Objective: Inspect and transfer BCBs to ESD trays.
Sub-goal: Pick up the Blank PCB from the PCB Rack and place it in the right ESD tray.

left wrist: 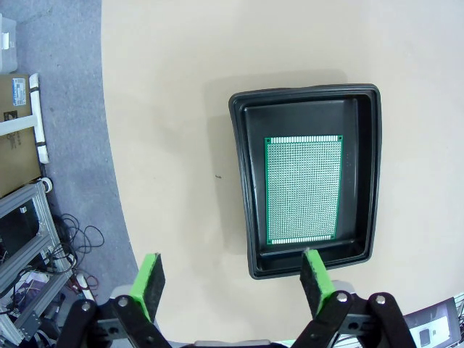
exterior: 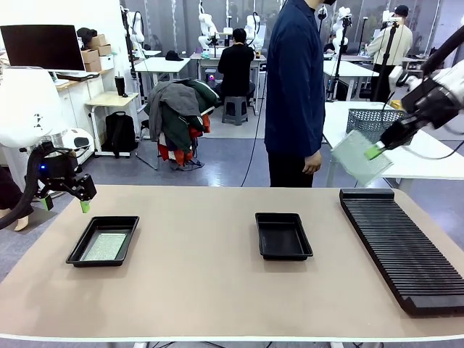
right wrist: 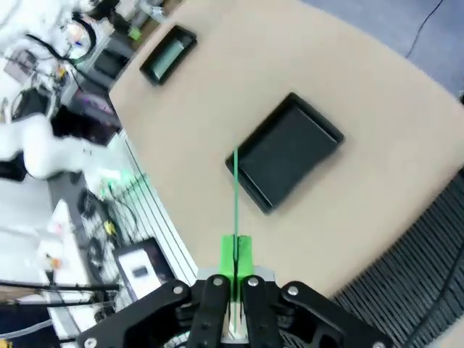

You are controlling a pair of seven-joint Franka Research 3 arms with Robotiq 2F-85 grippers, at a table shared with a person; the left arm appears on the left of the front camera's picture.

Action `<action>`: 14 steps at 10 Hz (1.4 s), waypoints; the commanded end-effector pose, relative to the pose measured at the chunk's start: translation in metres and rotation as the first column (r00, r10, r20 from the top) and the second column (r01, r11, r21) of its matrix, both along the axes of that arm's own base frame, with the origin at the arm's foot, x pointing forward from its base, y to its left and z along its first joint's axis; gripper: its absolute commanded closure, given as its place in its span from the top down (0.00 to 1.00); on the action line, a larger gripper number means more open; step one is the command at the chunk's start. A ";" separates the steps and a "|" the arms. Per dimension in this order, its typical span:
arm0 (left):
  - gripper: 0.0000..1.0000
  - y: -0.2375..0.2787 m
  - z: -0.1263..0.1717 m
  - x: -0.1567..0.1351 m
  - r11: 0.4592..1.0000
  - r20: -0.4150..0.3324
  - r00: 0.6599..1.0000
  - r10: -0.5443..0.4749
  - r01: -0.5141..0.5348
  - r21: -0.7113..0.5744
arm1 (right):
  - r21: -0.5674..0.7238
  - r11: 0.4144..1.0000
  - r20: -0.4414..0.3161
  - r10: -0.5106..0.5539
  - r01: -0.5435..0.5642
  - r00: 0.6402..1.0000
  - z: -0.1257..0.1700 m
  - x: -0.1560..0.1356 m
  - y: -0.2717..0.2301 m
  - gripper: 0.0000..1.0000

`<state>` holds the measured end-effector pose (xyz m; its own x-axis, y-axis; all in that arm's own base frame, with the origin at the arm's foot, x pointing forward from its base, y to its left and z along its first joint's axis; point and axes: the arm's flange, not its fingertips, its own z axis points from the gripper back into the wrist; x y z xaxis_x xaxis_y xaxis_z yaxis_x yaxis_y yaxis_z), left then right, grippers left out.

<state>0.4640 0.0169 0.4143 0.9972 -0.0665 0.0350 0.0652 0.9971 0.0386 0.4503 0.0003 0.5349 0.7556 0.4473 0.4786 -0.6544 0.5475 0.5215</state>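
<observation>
Presently, the left gripper (exterior: 66,204) hangs above the left edge of the table (exterior: 196,283), its jaws spread wide with nothing between them; the left ESD tray (exterior: 75,255) lies on the table just beside it; one BCB (exterior: 106,246) lies flat on that tray's floor, square to its walls. The right gripper (exterior: 375,151) is raised in the air near the far end of the black slotted rack (exterior: 399,250); its jaws are clamped on one edge of a second BCB (exterior: 359,159), which hangs tilted, clear of every surface. The centre ESD tray (exterior: 261,239) sits on the table, bare floor exposed, well apart from the left tray; a person (exterior: 293,87) stands at the far side.
</observation>
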 end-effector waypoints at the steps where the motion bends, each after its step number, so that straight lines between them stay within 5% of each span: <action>1: 1.00 0.001 -0.001 0.000 1.000 0.005 1.000 0.002 -0.002 0.000 | 0.122 0.986 -0.048 -0.106 0.111 0.993 -0.035 0.009 0.030 0.02; 7: 1.00 0.001 -0.001 0.000 1.000 0.005 1.000 0.002 -0.002 0.000 | 0.244 0.904 -0.306 -0.273 0.352 0.912 -0.168 0.040 0.098 0.02; 8: 1.00 0.001 -0.001 0.000 1.000 0.005 1.000 0.002 -0.002 0.000 | 0.257 0.908 -0.339 -0.236 0.331 0.911 -0.189 0.042 0.108 0.02; 14: 1.00 0.001 -0.001 0.000 1.000 0.005 1.000 0.002 -0.002 0.000 | 0.173 0.882 -0.448 -0.326 0.439 0.832 -0.249 0.023 0.132 0.02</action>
<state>0.4640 0.0168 0.4143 0.9972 -0.0666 0.0350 0.0653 0.9971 0.0386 0.4774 0.1239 0.2894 0.9854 0.0307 0.1675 -0.1603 0.4985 0.8519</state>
